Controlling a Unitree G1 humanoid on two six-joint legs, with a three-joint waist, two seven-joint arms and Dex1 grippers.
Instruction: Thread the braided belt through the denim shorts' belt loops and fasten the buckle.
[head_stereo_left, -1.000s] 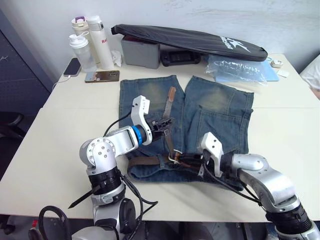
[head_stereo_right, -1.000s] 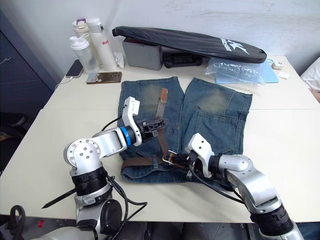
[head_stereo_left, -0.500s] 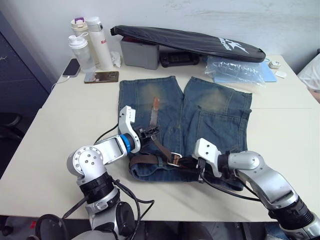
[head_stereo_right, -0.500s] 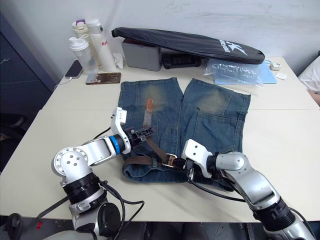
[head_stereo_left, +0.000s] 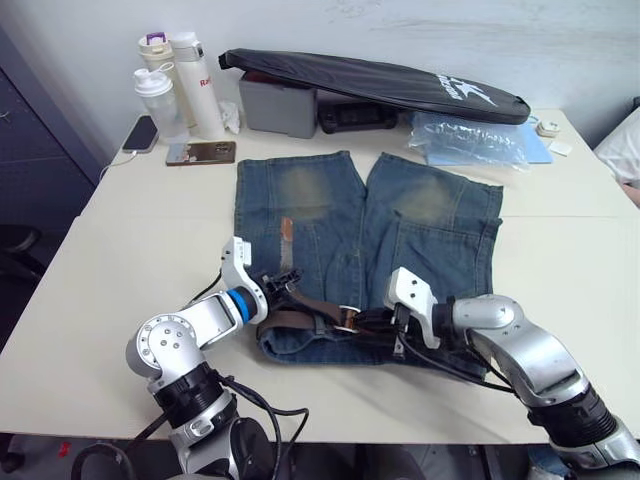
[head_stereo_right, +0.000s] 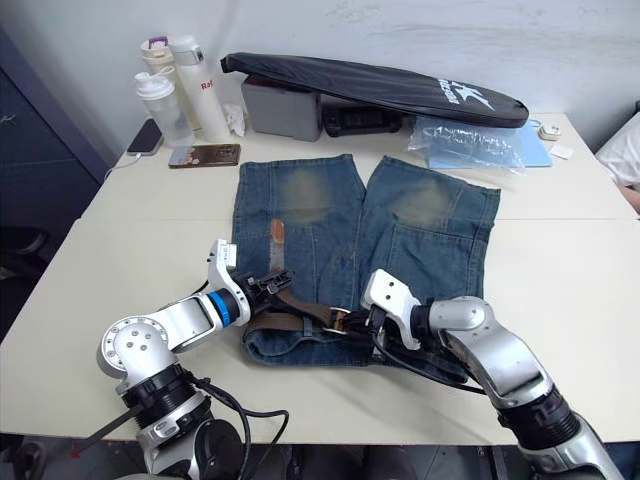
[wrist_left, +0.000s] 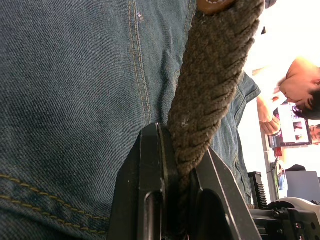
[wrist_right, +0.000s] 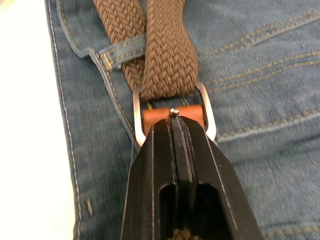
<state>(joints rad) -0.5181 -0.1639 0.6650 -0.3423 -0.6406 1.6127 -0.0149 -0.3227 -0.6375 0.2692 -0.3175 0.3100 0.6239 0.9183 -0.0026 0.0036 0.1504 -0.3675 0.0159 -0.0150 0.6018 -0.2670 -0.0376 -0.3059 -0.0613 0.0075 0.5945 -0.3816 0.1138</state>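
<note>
Your left claw (head_stereo_left: 278, 291) has drawn the braided belt (head_stereo_left: 300, 300) lower left, still clamping it; right claw (wrist_right: 176, 131) pinches the buckle (wrist_right: 173, 114) on the denim shorts (head_stereo_left: 440, 230).

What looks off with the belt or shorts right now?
The braided belt's free end does not follow the waistband: it angles up across the denim shorts, its tan tip sticking up in the air above one leg. The left gripper is clamped on the strap; the right gripper holds the belt at the buckle. Nothing looks damaged.
</note>
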